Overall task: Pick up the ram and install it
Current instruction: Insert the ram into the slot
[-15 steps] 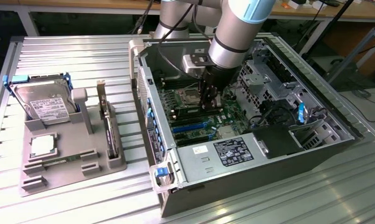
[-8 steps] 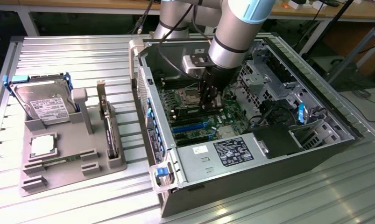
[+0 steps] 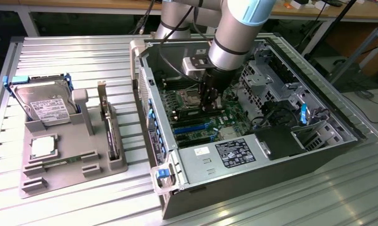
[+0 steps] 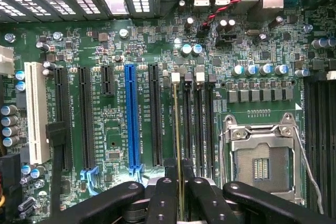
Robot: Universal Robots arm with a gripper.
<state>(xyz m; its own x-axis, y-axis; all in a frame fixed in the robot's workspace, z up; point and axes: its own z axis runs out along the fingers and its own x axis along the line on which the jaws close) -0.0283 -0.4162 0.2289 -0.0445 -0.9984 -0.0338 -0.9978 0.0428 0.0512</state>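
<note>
This is a robotics lab or workshop. A Universal Robots arm (image 3: pixel 239 28) reaches into an open computer tower (image 3: pixel 207 165) on a ribbed aluminium counter (image 3: pixel 82 52). Beside it, a grey parts fixture (image 3: pixel 76 160) holds a hard drive (image 3: pixel 47 103). Wooden workbenches (image 3: pixel 358 14) stand behind.

Nothing can be read for sure. Fine white print runs beside the blue slot (image 4: pixel 132 119) and the memory slots (image 4: pixel 197 124) on the motherboard (image 4: pixel 113 132), too small to make out. The black label (image 3: pixel 233 153) and white sticker (image 3: pixel 201 151) on the power supply (image 3: pixel 207 167), and the print on the hard drive (image 3: pixel 47 106), are equally illegible.
</note>
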